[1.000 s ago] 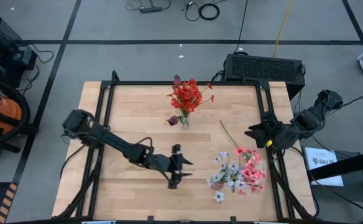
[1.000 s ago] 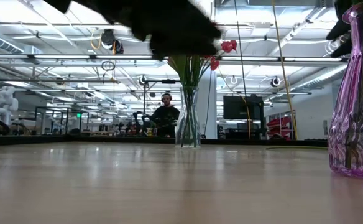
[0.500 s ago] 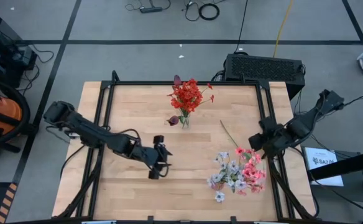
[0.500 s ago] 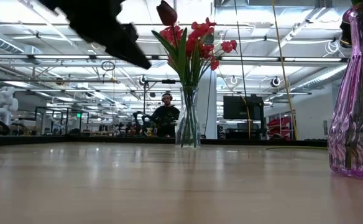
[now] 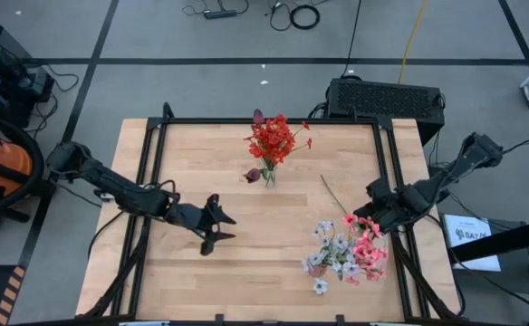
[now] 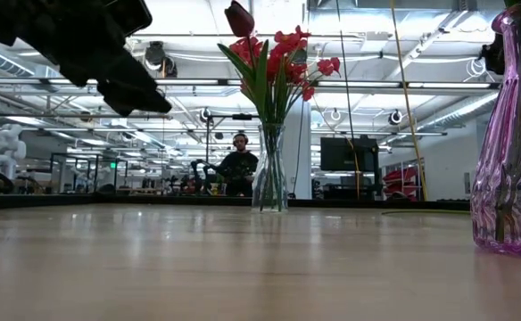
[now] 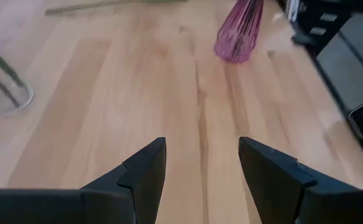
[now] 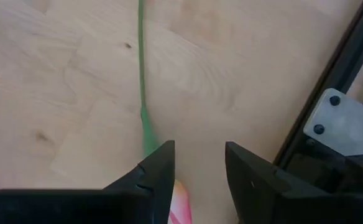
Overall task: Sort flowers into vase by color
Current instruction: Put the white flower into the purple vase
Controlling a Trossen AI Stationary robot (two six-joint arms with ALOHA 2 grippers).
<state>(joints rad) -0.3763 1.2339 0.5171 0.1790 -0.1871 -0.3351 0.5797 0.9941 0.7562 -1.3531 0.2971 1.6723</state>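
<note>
A clear glass vase (image 5: 269, 175) (image 6: 269, 178) stands at the table's far middle, holding red clusters (image 5: 274, 139) (image 6: 283, 58) and maroon tulip buds (image 6: 238, 18). A pink glass vase (image 6: 510, 134) (image 7: 239, 31) with pink and white-grey flowers (image 5: 348, 254) stands near the right front. One pink flower lies loose on the table, its green stem (image 5: 331, 192) (image 8: 142, 68) pointing to the far side and its blossom (image 5: 349, 219) (image 8: 179, 202) at my right gripper (image 5: 373, 210) (image 8: 199, 163). That gripper is open over the blossom end. My left gripper (image 5: 215, 226) (image 7: 201, 162) hovers open and holds nothing, left of centre.
A black metal frame (image 5: 384, 145) runs round the tabletop, and its right rail (image 8: 337, 93) is close beside my right gripper. Bare wood (image 5: 192, 163) lies between the arms. A black box (image 5: 387, 98) sits behind the far edge. A person (image 6: 238, 165) sits in the room beyond.
My left gripper has drawn back from the table's middle toward the left edge, staying open, and no longer blocks the red bouquet in the low view. My right gripper has moved a little toward the near edge, closer to the loose pink flower.
</note>
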